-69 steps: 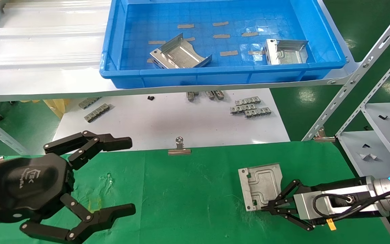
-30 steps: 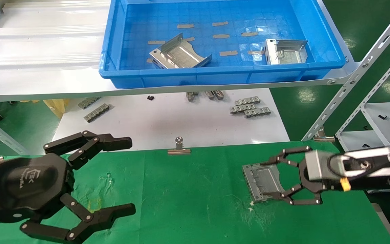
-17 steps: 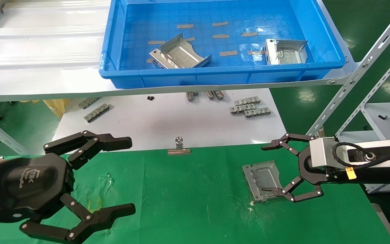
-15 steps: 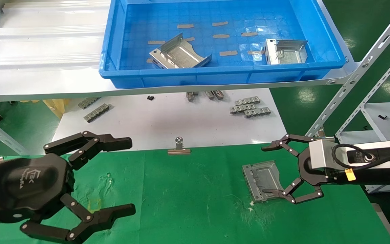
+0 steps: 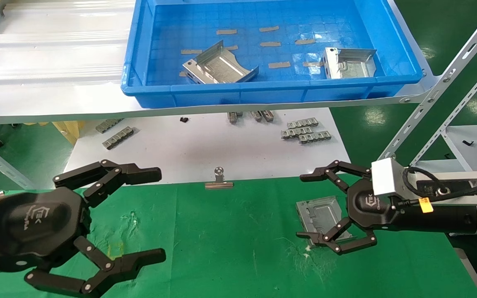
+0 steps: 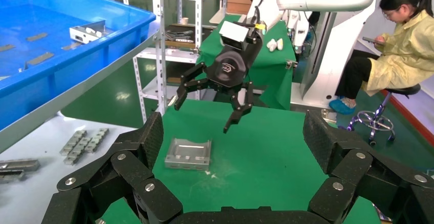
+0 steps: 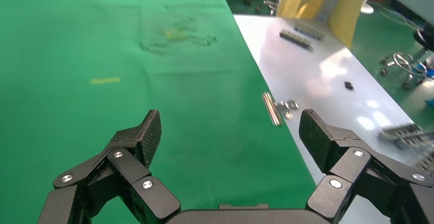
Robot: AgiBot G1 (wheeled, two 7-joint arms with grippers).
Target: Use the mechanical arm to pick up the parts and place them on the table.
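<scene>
One silvery part [image 5: 320,215] lies flat on the green table [image 5: 230,231], flanges up; the left wrist view shows this part [image 6: 188,154] too. My right gripper [image 5: 304,206] hangs open above it, raised off the cloth and holding nothing, as the left wrist view of the right gripper [image 6: 201,117] confirms. Its own camera shows the open right gripper [image 7: 231,127] over bare green cloth. Two more parts [image 5: 218,66] [image 5: 348,63] rest in the blue bin [image 5: 263,89]. My left gripper [image 5: 160,215] is parked open at the table's left, empty.
The bin stands on a pale ribbed shelf [image 5: 48,62]. Below it a white board [image 5: 205,145] carries grey clip strips [image 5: 304,132]. A binder clip [image 5: 219,182] pins the cloth's far edge. Slanted rack uprights [image 5: 441,87] rise at right. A seated person [image 6: 399,45] is beyond the table.
The right gripper let go of the part, which now lies flat on the table. It opened wide, rose, and shifted left over the part. The left arm stayed still.
</scene>
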